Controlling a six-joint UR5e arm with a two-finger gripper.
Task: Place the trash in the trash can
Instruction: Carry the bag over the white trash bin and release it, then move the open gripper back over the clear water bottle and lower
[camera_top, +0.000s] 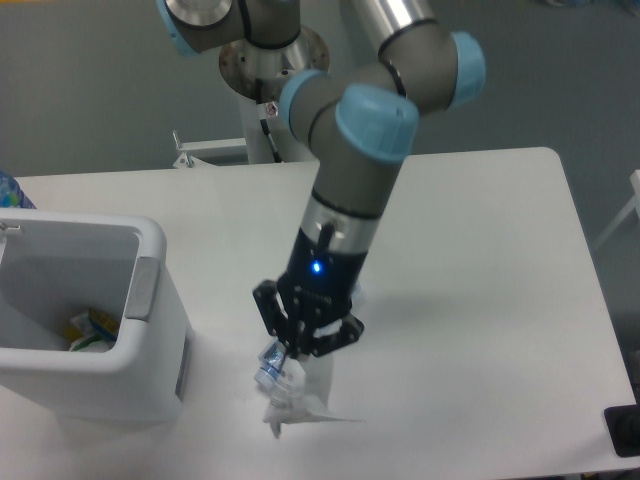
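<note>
The jaws of my gripper (297, 352) look clenched on a crumpled white plastic bag, but the black fingers hide the exact contact, so I say this as a judgement. The bag hangs just below the jaws, and its long axis runs downward and a little to the right, ending in a thin clear edge close to the desk (480, 300). I cannot tell whether that lower edge touches the desk or is apart from it.

The trash can (150, 350) stands to the left of the gripper, near but not touching, and its thick rim is higher than the bag. I judge that the bag must rise above this rim before going left. Yellow-green scraps (90, 330) lie inside the can.
</note>
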